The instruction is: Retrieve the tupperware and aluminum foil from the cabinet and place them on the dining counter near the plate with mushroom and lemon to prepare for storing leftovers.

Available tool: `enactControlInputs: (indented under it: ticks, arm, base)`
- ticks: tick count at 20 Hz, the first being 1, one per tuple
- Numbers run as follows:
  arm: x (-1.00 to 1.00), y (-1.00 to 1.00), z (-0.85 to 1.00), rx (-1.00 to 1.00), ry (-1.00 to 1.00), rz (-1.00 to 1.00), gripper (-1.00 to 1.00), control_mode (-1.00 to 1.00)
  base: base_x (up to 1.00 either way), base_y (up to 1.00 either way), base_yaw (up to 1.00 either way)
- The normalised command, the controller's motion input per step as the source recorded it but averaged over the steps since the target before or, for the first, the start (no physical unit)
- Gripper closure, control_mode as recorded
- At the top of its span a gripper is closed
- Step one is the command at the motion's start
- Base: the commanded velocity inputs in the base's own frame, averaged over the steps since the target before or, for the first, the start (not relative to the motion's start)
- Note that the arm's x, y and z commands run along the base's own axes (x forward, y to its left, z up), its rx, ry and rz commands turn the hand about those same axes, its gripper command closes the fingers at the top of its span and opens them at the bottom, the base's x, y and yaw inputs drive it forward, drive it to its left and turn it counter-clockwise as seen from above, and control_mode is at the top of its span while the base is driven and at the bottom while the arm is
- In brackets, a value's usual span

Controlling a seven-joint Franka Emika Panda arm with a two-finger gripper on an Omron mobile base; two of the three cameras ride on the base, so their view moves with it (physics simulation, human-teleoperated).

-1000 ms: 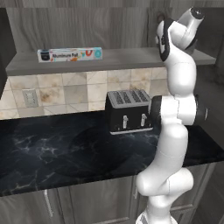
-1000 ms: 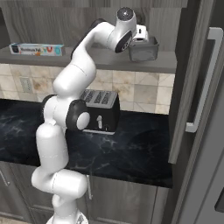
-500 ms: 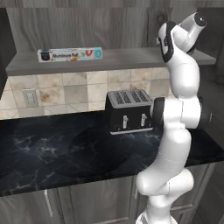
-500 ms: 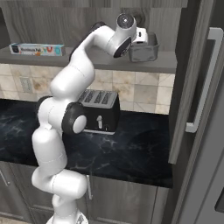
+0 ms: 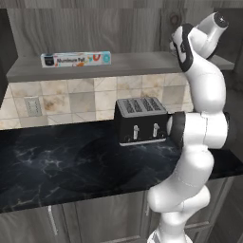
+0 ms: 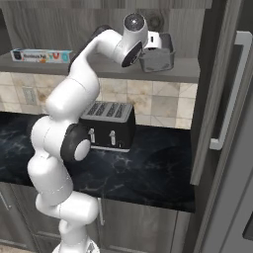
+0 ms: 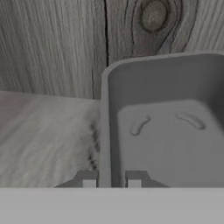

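Note:
The grey tupperware (image 6: 160,59) is held tilted over the shelf of the cabinet (image 6: 184,74) at its right end, away from the wood-grain back wall. My gripper (image 7: 111,180) is shut on the left wall of the tupperware (image 7: 166,131), one fingertip (image 7: 89,180) outside and one inside. The aluminum foil (image 5: 76,59) lies flat at the left end of the same shelf, far from the hand; it is the aluminum foil (image 6: 40,55) in the right base view too. The dining counter, the plate, the mushroom and the lemon are out of view.
A black toaster (image 5: 141,121) stands on the narrow black counter (image 5: 57,166) under the shelf, against beige tiles. The closed fridge door with its long bar handle (image 6: 228,94) stands at the right. Low cupboards run below the counter.
The fingers have closed on the tupperware's wall. The wrist has shifted slightly left; the tub has moved with it and tilted.

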Motion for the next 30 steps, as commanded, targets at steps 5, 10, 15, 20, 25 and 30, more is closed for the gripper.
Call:
enactControlInputs:
  ticks: [5,10,15,20,25,30]
  arm:
    - [-0.80,0.56,0.07,-0.02,0.22,0.09,1.00,-1.00]
    - [-1.00,0.57,0.00,-0.03,0.10,0.13,1.00,-1.00]
    - [-1.00,0.48,0.00,-0.01,0.01,0.15,1.00,-1.00]
    - [-1.00,0.44,-0.05,0.00,0.00,0.15,1.00,-1.00]
    - [-1.00,0.47,-0.07,0.00,0.01,0.13,1.00,-1.00]
    - [-1.00,0.51,-0.38,-0.02,0.12,0.13,1.00,-1.00]
  base:
    - [0.00,0.00,0.00]
    - [0.00,0.00,0.00]
    - [0.00,0.00,0.00]
    - [0.00,0.00,0.00]
    - [0.00,0.00,0.00]
    - [0.00,0.00,0.00]
